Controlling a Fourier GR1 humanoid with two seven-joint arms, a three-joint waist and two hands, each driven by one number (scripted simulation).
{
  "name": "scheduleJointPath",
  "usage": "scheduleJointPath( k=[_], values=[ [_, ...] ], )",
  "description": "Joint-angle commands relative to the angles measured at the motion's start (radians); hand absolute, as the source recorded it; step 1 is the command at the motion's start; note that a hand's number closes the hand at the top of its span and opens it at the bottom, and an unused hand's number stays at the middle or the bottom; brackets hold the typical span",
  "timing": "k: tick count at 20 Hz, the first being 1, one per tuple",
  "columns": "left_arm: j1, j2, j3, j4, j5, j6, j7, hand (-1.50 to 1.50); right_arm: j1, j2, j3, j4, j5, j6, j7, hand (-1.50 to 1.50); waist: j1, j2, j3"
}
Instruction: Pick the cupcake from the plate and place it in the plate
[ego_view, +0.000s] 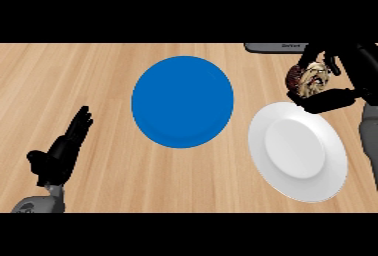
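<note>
The cupcake (310, 79) sits in the upper right of the frame, pinched by the right hand (334, 99). Dark fingers curl over its top and far side, and another closes under it. It shows just past the upper edge of the white plate (299, 152), not over the plate's middle. Whether it touches the surface (88, 75) cannot be told.

The white plate fills the lower right, and its lower rim comes close to the bottom of the scene. The grey right forearm (367, 140) runs down the frame's right edge, close beside the plate's right rim, so there is little room on that side.

The blue plate (182, 101) lies at the centre with nothing on it. Its right rim is near the white plate's upper left rim. A narrow strip of bare wood keeps them apart.

A dark flat object (277, 47) lies against the top edge, just left of the right hand's fingers.

The left hand (63, 150) rests in the lower left, with its fingers straight, held together and pointing up the frame. A wide stretch of bare wood lies between it and the blue plate. Bare wood also fills the whole upper left.
</note>
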Motion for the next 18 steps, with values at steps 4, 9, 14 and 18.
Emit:
scheduleJointPath(
  k=[4, 9, 14, 18],
  values=[
    [0.000, -0.026, -0.005, -0.011, -0.024, 0.011, 0.011, 0.00, -0.160, 0.124, 0.111, 0.095, 0.058, 0.028, 0.100, 1.50, 0.007, 0.002, 0.000],
    [0.040, -0.025, -0.007, -0.010, -0.031, -0.015, -0.037, 0.00, -0.262, 0.275, 0.174, 0.251, 0.109, -0.039, 0.143, 1.50, 0.016, 0.004, 0.000],
    [-0.028, -0.075, -0.019, 0.005, -0.052, 0.030, 0.025, 0.00, -0.313, 0.354, 0.183, 0.400, 0.157, -0.131, 0.078, 1.50, 0.008, 0.005, 0.000],
    [-0.004, -0.066, -0.010, 0.007, -0.060, 0.014, -0.029, 0.00, -0.321, 0.416, 0.298, 0.500, 0.159, -0.277, 0.134, 1.50, 0.020, 0.005, 0.000]
  ],
)
